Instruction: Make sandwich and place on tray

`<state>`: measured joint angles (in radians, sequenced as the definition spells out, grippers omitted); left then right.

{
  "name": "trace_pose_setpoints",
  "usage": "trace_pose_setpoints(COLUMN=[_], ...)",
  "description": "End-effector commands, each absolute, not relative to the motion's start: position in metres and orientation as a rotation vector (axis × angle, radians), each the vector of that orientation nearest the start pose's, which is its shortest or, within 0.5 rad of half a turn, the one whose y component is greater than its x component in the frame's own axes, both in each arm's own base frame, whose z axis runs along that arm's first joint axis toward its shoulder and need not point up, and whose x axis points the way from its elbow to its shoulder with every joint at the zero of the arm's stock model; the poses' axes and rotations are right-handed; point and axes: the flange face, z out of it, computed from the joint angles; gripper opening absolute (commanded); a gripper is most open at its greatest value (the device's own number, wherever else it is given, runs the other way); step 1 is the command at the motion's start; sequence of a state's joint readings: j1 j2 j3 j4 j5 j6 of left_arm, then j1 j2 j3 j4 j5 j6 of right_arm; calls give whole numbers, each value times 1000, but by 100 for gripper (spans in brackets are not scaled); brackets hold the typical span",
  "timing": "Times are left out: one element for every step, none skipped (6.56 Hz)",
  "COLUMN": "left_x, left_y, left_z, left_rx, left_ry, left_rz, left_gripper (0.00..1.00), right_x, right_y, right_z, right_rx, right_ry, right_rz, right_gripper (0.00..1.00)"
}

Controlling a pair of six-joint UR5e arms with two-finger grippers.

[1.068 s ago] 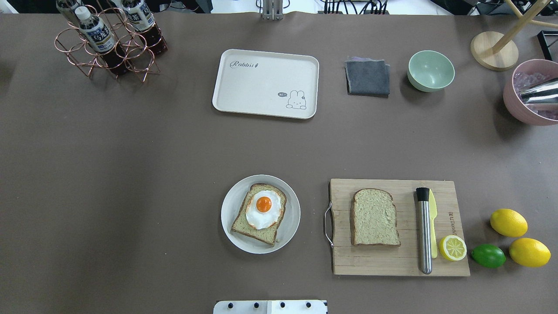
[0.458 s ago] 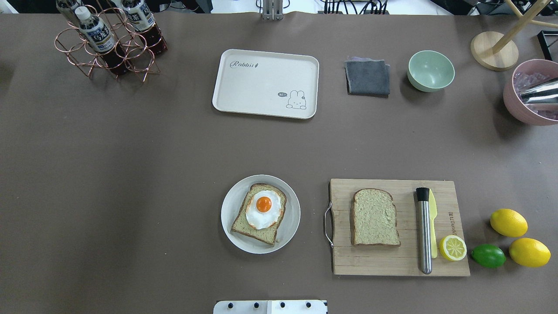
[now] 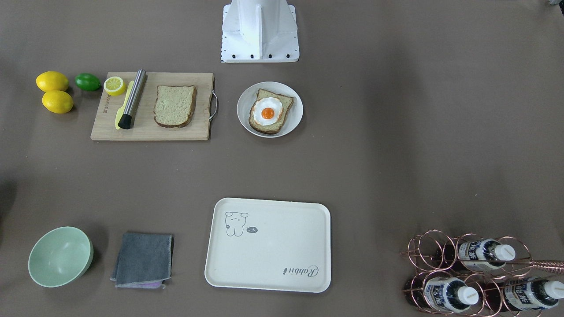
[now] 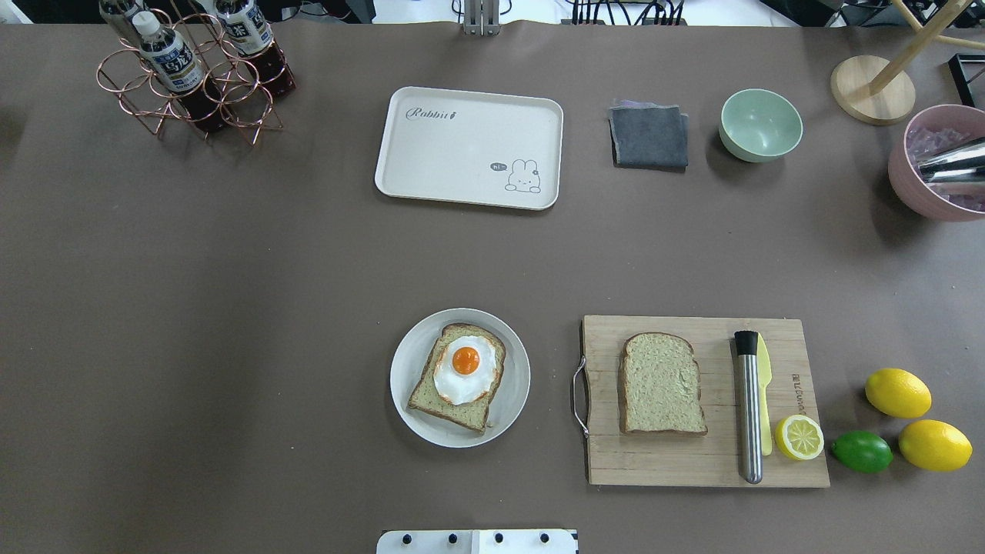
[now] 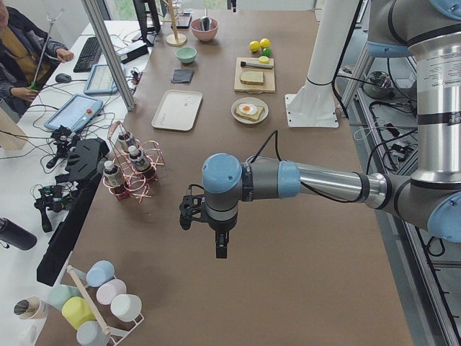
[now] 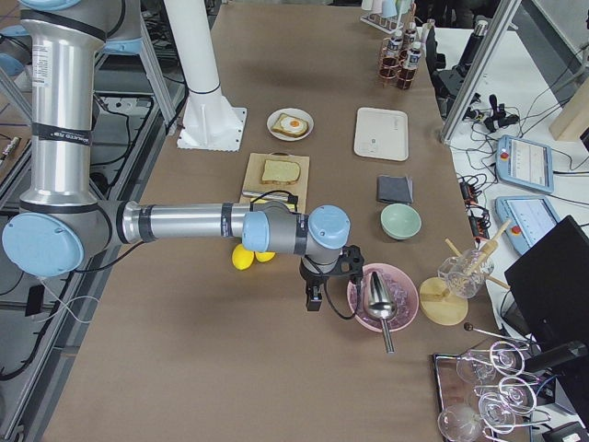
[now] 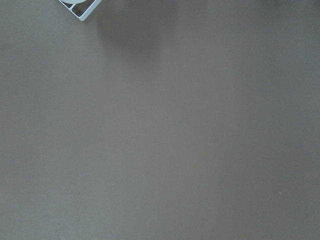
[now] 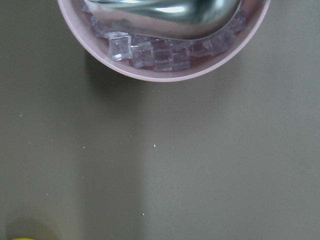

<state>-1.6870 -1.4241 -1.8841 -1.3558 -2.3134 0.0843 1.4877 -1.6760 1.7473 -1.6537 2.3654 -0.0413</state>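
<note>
Nothing on the table had shifted over the last second: in the overhead view every item lay exactly where it had been, so no step of the task had begun. The sandwich was not yet assembled. Its lower slice [image 4: 428, 400] sat on the round plate [image 4: 403, 385] with the fried egg [image 4: 464, 371] on top. The loose slice [image 4: 662, 383] lay flat on the cutting board [image 4: 692, 462], at 3 o'clock from the plate and well apart from it. The tray [image 4: 462, 146] stood bare at 12 o'clock from the plate, farther across the table. Neither arm reached into the overhead or front views. The left gripper [image 5: 220, 251] hung over bare table [image 7: 160, 125] far from the food, and its wrist camera showed only the brown surface and a corner of the white cup rack. The right gripper [image 6: 313, 300] hung just beside the pink bowl [image 8: 150, 76] of ice cubes, off between 1 and 2 o'clock from the board. Both showed only in the side views, so I could not tell whether their fingers were wide or narrow; neither appeared to hold anything. My reading was that the run was at its very start. The sensible first move would have been to fetch the loose slice and lay it over the egg, then carry the stack to the tray.
</note>
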Motion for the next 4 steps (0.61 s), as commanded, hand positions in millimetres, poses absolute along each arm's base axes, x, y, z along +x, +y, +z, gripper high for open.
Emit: trace_pose_setpoints(left_x=[-110,-109,-110,-108], left_y=[-405,-400,-399,-389], left_z=[584,585,572,564], left_rx=[43,35,65,77], left_ry=[751,751,752,751], left_rz=[-49,-59,-43,-36], left_gripper=[98,98,98,98], right_x=[6,-11,-27,-58], right_y=[-452,-452,-452,-448], right_z=[598,587,576,549], right_rx=[15,18,26,-3], right_ry=[-798,-803,-807,-818], right_rz=[-177,-217,-257,-224], right_gripper=[100,100,100,100])
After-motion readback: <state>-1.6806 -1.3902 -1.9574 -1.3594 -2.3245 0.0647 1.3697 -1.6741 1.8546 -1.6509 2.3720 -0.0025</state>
